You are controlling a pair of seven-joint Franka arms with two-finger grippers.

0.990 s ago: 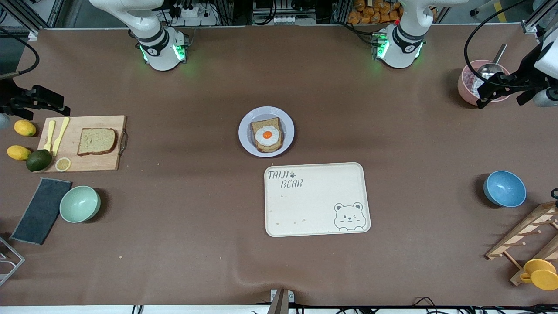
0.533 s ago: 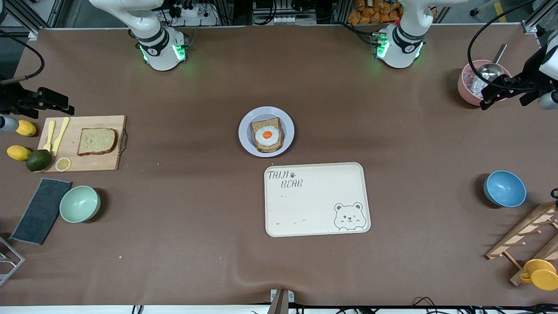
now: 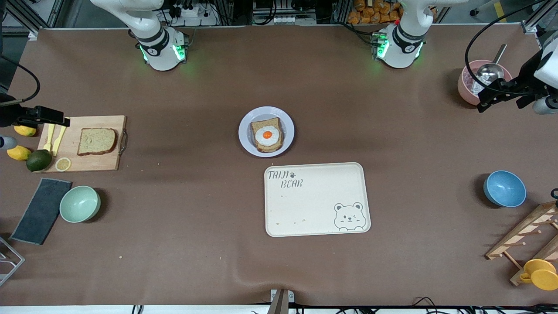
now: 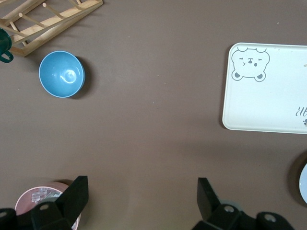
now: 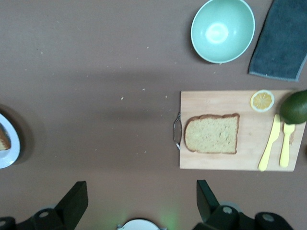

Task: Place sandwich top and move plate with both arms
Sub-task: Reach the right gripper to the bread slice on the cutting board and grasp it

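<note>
The sandwich top (image 3: pixel 96 141), a plain tan slice (image 5: pixel 212 133), lies on a wooden cutting board (image 3: pixel 93 163) at the right arm's end of the table. The lavender-white plate (image 3: pixel 245 133) stands mid-table and carries a bread slice with a fried egg (image 3: pixel 267 134). Only the plate's edge shows in the wrist views (image 5: pixel 9 149) (image 4: pixel 303 184). My right gripper (image 3: pixel 61 117) (image 5: pixel 140 189) hangs open and empty, high over bare table by the board's handle end. Beside the pink bowl (image 3: pixel 465 87), my left gripper (image 3: pixel 484 100) (image 4: pixel 141 187) is up in the air, open and empty.
A cream bear tray (image 3: pixel 317 199) lies nearer the front camera than the plate. By the board are a yellow knife and fork (image 3: pixel 56 135), lemons, an avocado (image 3: pixel 38 160), a mint bowl (image 3: pixel 79 203) and a dark cloth (image 3: pixel 41 210). A blue bowl (image 3: pixel 504 188) and wooden rack (image 3: pixel 523 237) sit at the left arm's end.
My right gripper has come lower, still over bare table by the board's handle end. The left gripper has shifted only slightly by the pink bowl. Both stayed open.
</note>
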